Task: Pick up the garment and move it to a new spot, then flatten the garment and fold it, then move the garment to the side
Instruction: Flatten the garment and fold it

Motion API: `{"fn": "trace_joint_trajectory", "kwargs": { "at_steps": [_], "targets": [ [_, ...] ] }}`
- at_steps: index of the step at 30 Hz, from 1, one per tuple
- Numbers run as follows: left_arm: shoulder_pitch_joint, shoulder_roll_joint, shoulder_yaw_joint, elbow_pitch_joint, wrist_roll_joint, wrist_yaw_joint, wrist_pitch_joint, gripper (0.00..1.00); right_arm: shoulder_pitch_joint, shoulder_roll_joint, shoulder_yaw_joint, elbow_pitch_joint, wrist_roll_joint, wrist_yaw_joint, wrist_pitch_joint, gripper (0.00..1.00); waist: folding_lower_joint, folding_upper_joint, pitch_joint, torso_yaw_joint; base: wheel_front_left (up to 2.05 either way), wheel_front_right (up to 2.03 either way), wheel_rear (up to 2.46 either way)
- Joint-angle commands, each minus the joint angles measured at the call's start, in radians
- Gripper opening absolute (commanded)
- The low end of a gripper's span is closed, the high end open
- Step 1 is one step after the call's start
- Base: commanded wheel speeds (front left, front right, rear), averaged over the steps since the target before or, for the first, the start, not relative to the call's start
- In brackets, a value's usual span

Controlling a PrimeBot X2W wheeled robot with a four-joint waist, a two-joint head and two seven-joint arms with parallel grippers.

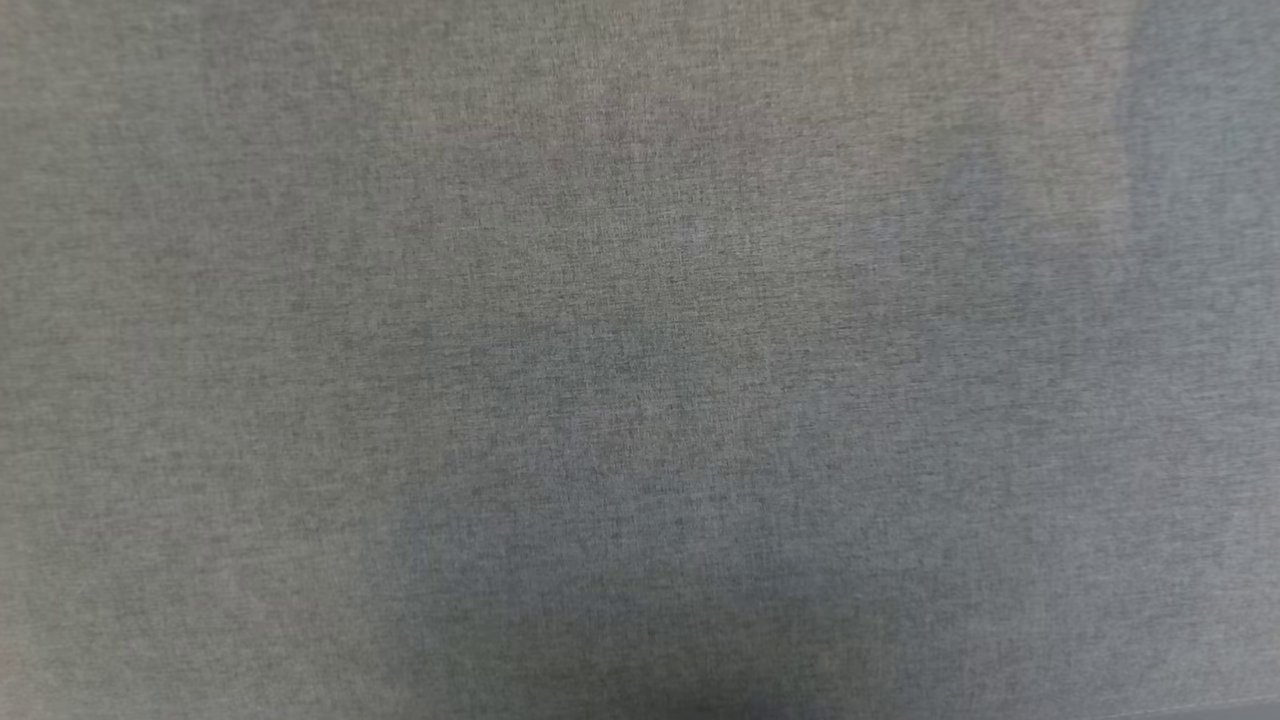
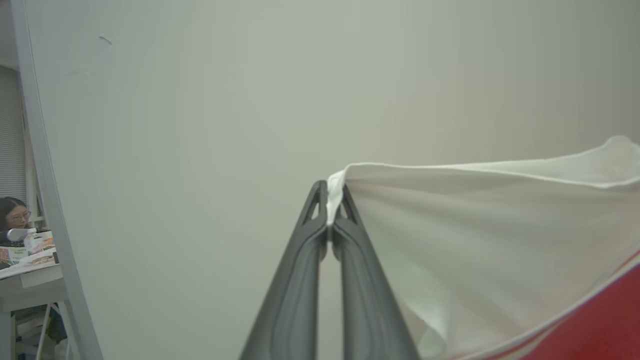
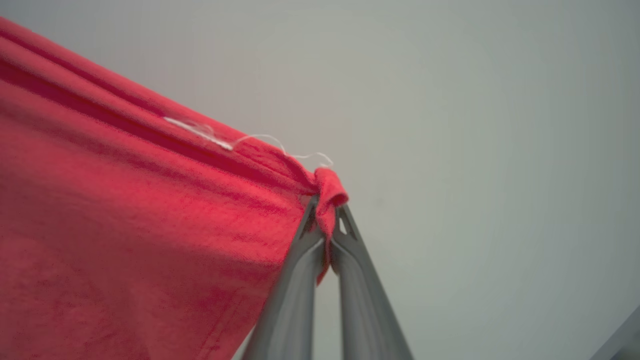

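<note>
Pale wall (image 2: 200,125) backs the garment (image 2: 500,240) in both wrist views, and the shirt hangs in the air, stretched between the two arms.

In the left wrist view, the left gripper (image 2: 331,192) has its dark fingers (image 2: 295,280) pressed together on the edge of a white sleeve. A small bunch of white cloth pokes up between the tips. From that pinch the sleeve spreads to the right in a taut sheet with a hemmed upper edge. Red cloth shows past a striped band in the bottom right corner.

The right wrist view gives the red side instead. There the right gripper (image 3: 327,210) is clamped on a corner of the red hem, which bulges in a small knob above the tips. The red body falls away to the left in soft folds. A loose white thread (image 3: 260,140) lies along the hem near the grip.

At the left edge of the left wrist view a grey post (image 2: 45,200) slants upward. Beyond it a person (image 2: 15,215) sits at a desk (image 2: 30,285) with boxes and papers on it.

The head view looks down on a grey woven cloth surface (image 1: 300,350), with dim shadows across its middle and right.
</note>
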Motion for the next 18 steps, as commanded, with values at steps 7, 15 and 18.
{"fn": "trace_joint_trajectory", "kwargs": {
  "at_steps": [7, 15, 18],
  "targets": [
    [0.045, -0.034, -0.022, 0.131, -0.023, -0.011, -0.120, 0.00, -0.016, 0.005, 0.038, 0.127, -0.030, -0.009, -0.103, 0.00, -0.0003, 0.0000, 0.057, 0.049, 0.00, 0.00, 0.00],
    [0.284, -0.092, -0.020, 0.057, -0.091, -0.018, -0.137, 0.00, 0.073, -0.004, 0.122, 0.200, -0.024, -0.009, -0.189, 0.00, -0.0003, 0.0000, 0.038, 0.085, 0.00, 0.00, 0.00],
    [0.417, -0.119, -0.009, -0.015, -0.106, -0.018, -0.137, 0.00, 0.132, -0.008, 0.164, 0.208, -0.006, -0.009, -0.218, 0.00, -0.0003, 0.0000, 0.007, 0.098, 0.00, 0.00, 0.00]
  ]
}}
